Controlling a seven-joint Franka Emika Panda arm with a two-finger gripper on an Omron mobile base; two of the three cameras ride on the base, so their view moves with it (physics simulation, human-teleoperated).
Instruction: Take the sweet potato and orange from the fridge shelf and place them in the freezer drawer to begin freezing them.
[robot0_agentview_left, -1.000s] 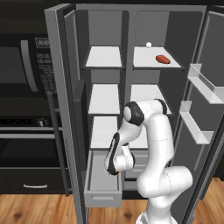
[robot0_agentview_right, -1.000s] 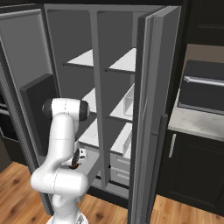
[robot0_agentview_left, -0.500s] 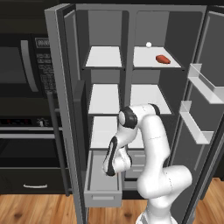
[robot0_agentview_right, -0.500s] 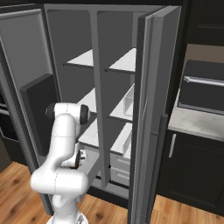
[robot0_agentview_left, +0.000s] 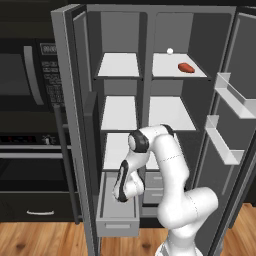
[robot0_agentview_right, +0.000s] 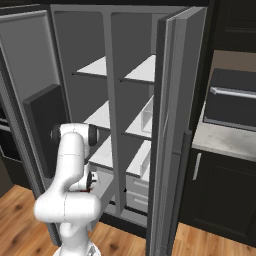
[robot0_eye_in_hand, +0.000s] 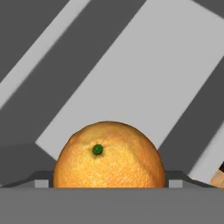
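Note:
Close up in the hand view, the orange (robot0_eye_in_hand: 109, 155) sits with its green stem dot facing the camera, and my gripper (robot0_eye_in_hand: 107, 183) is shut on it, a grey fingertip showing at each side. In the left base view the gripper (robot0_agentview_left: 121, 192) hangs low over the pulled-out freezer drawer (robot0_agentview_left: 117, 226) at the fridge's lower left; the hand hides the orange there. The sweet potato (robot0_agentview_left: 186, 67) lies on the top right shelf of the fridge.
A tiny white ball (robot0_agentview_left: 170, 50) rests behind the sweet potato. Both fridge doors stand open: the left door (robot0_agentview_left: 70, 125) beside the drawer, the right door with its bins (robot0_agentview_left: 227, 145). Two shorter drawers (robot0_agentview_left: 152, 187) sit behind the arm. A black oven wall (robot0_agentview_left: 25, 125) is left.
The arm has folded lower and the hand with the orange has sunk a little down and left toward the open freezer drawer. The sweet potato has not moved.

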